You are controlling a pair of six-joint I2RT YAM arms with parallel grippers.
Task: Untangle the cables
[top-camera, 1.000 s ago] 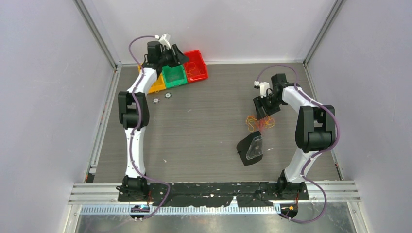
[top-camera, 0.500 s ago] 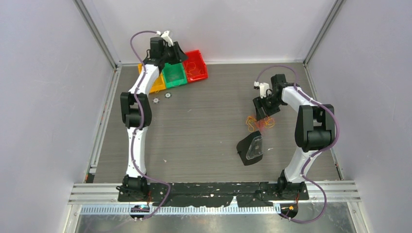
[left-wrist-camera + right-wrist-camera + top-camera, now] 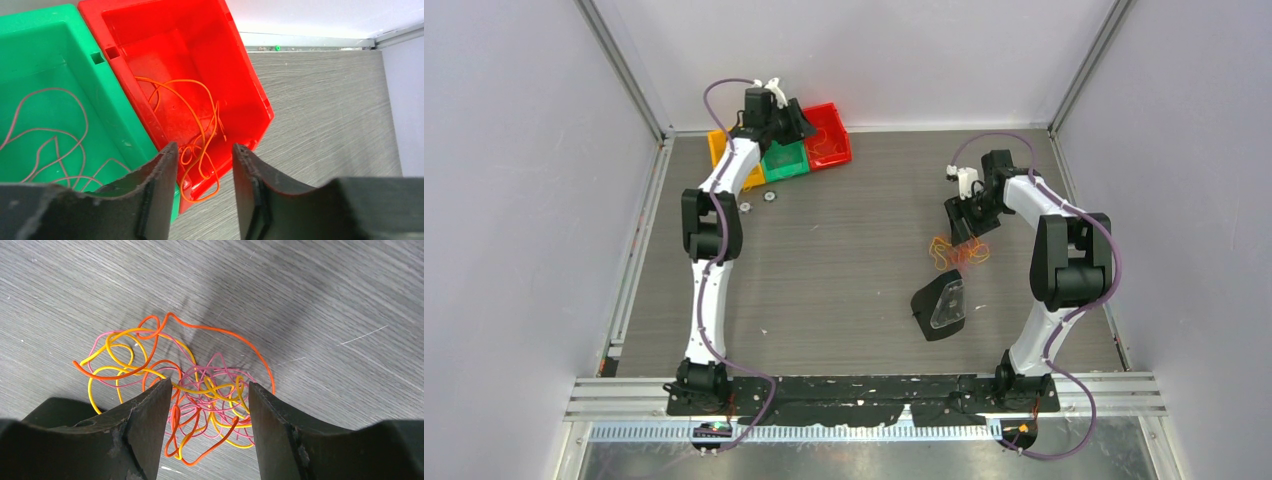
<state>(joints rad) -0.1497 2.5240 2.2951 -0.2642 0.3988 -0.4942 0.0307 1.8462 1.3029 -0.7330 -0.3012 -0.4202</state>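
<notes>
A tangle of orange, yellow and pink cables (image 3: 957, 252) lies on the table at centre right; it also shows in the right wrist view (image 3: 200, 390). My right gripper (image 3: 210, 390) is open and hangs just above the tangle, empty, also seen from above (image 3: 964, 222). My left gripper (image 3: 202, 150) is open and empty over the near corner of the red bin (image 3: 250, 95), which holds a loose orange cable (image 3: 197, 130). The green bin (image 3: 60, 55) beside it holds a pink cable (image 3: 55, 145). From above, the left gripper (image 3: 796, 118) is at the bins.
A yellow bin (image 3: 746, 178) sits left of the green bin (image 3: 781, 158) and red bin (image 3: 829, 140) at the back left. Two small round parts (image 3: 757, 202) lie in front of them. A black holder with a clear cover (image 3: 942, 308) lies near the tangle.
My left arm has come down a little and turned slightly at the bins. The right arm and the tangle have hardly moved.
</notes>
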